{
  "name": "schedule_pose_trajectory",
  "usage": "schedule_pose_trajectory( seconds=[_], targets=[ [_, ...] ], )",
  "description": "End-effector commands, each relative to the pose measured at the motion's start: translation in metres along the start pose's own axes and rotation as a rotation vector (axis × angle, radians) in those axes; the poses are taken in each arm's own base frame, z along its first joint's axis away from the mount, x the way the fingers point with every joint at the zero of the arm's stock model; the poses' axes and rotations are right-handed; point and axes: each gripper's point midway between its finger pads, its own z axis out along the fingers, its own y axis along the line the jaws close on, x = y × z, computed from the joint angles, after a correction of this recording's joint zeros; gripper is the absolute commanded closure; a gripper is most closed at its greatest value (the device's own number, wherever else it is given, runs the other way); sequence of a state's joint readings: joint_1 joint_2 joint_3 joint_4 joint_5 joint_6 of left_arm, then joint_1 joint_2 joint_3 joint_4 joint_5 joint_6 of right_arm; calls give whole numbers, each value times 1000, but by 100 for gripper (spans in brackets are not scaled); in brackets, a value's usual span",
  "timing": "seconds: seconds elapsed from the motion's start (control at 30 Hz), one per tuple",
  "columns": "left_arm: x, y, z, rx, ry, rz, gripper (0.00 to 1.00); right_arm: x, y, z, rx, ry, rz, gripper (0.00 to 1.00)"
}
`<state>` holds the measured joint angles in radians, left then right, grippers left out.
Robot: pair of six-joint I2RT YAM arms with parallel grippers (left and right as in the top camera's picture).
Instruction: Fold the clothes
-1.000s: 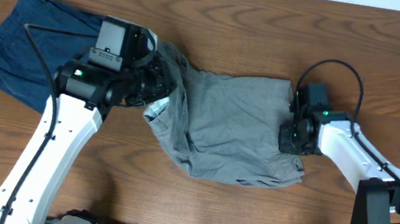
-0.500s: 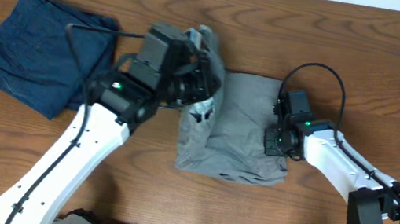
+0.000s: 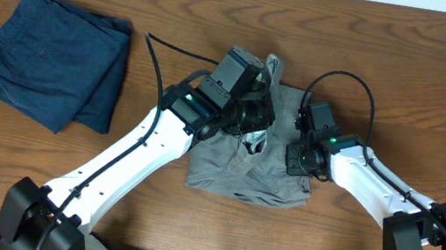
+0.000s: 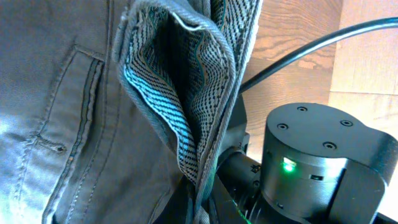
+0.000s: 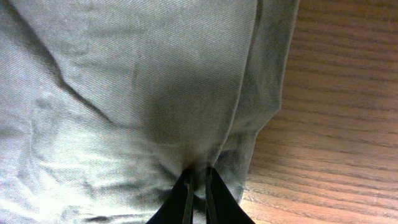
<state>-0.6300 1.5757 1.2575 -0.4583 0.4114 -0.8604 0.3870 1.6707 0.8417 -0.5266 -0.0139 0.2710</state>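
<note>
The light grey shorts (image 3: 245, 168) lie bunched in the middle of the table. My left gripper (image 3: 257, 123) is shut on their waistband and holds it lifted over the rest of the fabric. In the left wrist view the paler woven inner waistband (image 4: 186, 93) hangs from the fingers (image 4: 202, 208), with the right arm's black body close beside it. My right gripper (image 3: 299, 160) is shut on the right edge of the shorts, low at the table. The right wrist view shows its fingers (image 5: 198, 177) pinching a fold of grey cloth (image 5: 124, 81).
A folded dark navy-blue garment (image 3: 51, 59) lies at the far left. The two arms are very close together over the shorts. A black cable (image 3: 173, 47) loops over the table behind the left arm. Bare wood (image 5: 336, 124) lies right of the shorts.
My left gripper has carried the waistband to the right, from the shorts' left edge to near the middle. The shorts have narrowed. My right gripper has shifted slightly left.
</note>
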Motion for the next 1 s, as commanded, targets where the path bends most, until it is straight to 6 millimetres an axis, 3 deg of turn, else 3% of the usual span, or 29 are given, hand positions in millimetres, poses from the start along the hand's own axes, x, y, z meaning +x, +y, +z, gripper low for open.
schedule_pose_trajectory(
  seconds=[0.0,0.07,0.2,0.3,0.4,0.5,0.6,0.7,0.87,0.97],
  targets=[
    [-6,-17,-7,39,-27,10,91,33,8,17,-28,111,2,92],
    [-5,-17,-7,41,-23,11,73,32,8,16,-28,108,20,89],
    [-10,-18,-13,57,-33,43,64,16,-8,4,33,74,113,84],
    [-30,-12,-23,55,-86,89,63,-12,-38,-28,129,11,194,84],
    [-63,14,-33,-31,-192,133,63,-43,-68,-74,192,-79,275,82],
    [-92,43,-42,-142,-293,155,63,-68,-72,-116,128,-168,322,83],
    [-111,68,-46,-232,-346,147,63,-87,-38,-145,-78,-237,214,83],
    [-117,85,-37,-276,-336,141,63,-86,3,-155,-284,-229,112,83],
    [-113,116,-4,-343,-256,126,63,-55,57,-139,-490,-93,18,85],
    [-104,138,17,-393,-193,102,63,-25,77,-114,-495,19,-27,84]
  ],
)
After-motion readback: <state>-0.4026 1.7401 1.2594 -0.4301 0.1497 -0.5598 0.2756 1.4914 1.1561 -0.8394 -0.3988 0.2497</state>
